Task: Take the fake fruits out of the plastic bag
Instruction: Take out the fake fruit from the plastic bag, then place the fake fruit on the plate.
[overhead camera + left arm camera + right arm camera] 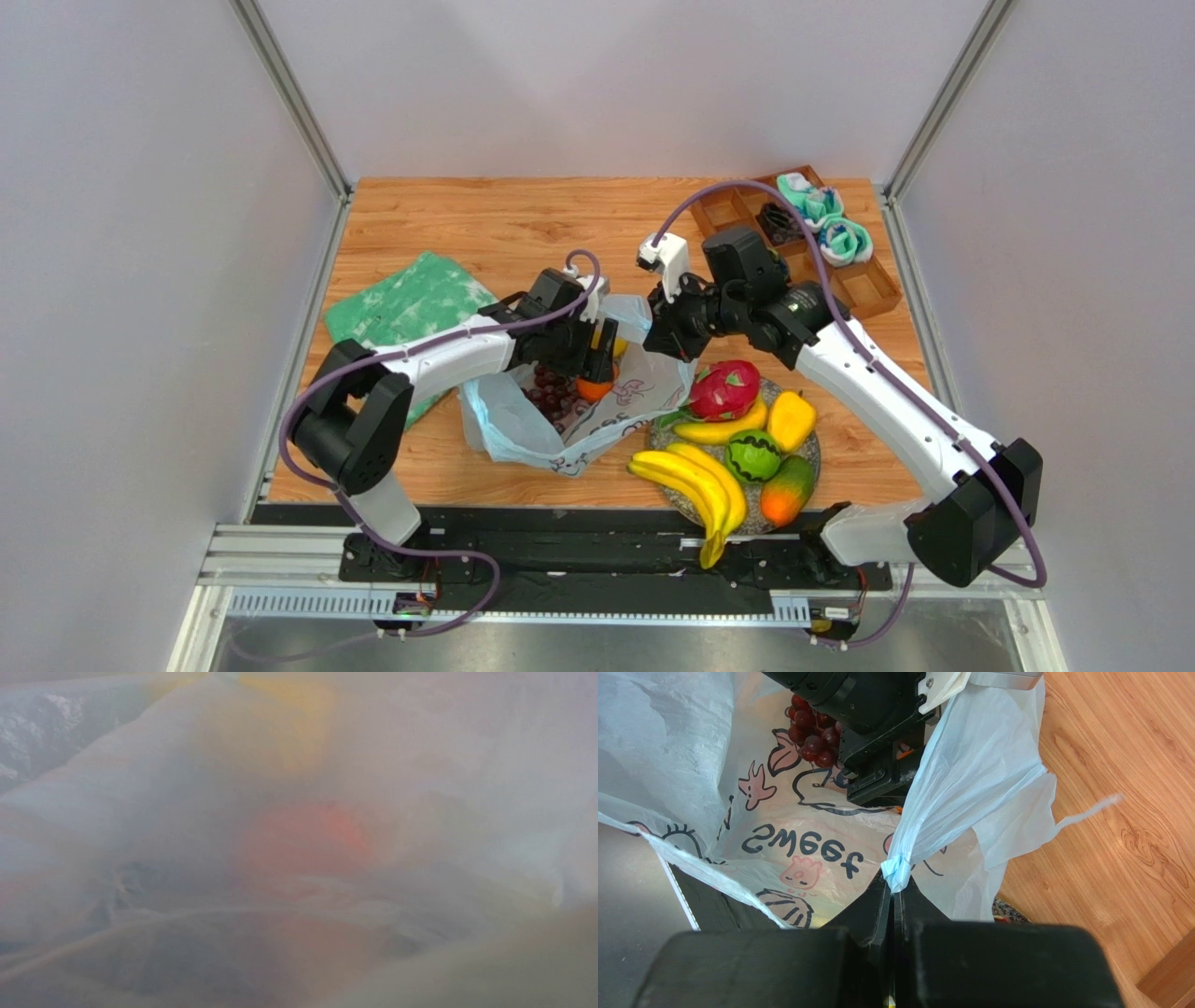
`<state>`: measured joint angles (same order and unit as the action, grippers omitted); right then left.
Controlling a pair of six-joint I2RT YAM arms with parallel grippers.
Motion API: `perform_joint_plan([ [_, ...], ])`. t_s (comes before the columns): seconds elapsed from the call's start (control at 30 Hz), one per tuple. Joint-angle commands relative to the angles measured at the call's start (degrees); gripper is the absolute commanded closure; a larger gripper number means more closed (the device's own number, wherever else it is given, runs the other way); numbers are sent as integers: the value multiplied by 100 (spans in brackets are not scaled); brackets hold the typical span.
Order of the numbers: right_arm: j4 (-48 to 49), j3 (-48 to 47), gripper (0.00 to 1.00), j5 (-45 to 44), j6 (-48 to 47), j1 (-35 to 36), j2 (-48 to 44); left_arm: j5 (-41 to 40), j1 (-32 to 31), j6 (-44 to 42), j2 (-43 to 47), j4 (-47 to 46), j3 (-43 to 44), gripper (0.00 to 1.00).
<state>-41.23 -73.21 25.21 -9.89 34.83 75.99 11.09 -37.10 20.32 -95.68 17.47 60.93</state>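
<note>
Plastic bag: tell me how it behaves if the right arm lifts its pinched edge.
Likely floppy: the plastic bag bunches into a thin twist where the right pincer is shut on it. Probably slippery and tear-prone, being thin, translucent film. The grapes inside should weigh its floor down, so the edge would probably rise alone.

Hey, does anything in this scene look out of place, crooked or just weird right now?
The plastic bag is draped over the left wrist camera, so that view shows only blurry orange and yellow shapes. Also, the bananas poke past the near edge of the table over the black rail. Nothing looks spilled or broken.
</note>
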Motion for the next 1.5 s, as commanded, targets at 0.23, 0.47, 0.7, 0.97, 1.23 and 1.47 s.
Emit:
perform_joint_plan([
  [0.23, 247, -79, 100, 63, -22, -46, 92, -29, -95, 227, -742, -104, 332, 30],
  [0.47, 282, -202, 100, -341, -40, -187, 170, 549, 44, -554, 502, 887, 209, 87],
  [0.7, 511, -35, 100, -605, 198, -705, 381, 2255, 458, -1442, 2026, 1504, 507, 100],
  [0.97, 318, -492, 100, -553, 155, -864, 716, 3646, 380, -2468, 2238, 2022, 1509, 100],
  [1.23, 160, -1379, 100, -702, 91, -1162, 1550, 3365, -1156, -3508, 1791, 1611, 1686, 100],
  [1.47, -34, -1329, 100, -280, -22, -1417, 1586, 2294, -1976, -3220, 974, 337, 1290, 100],
])
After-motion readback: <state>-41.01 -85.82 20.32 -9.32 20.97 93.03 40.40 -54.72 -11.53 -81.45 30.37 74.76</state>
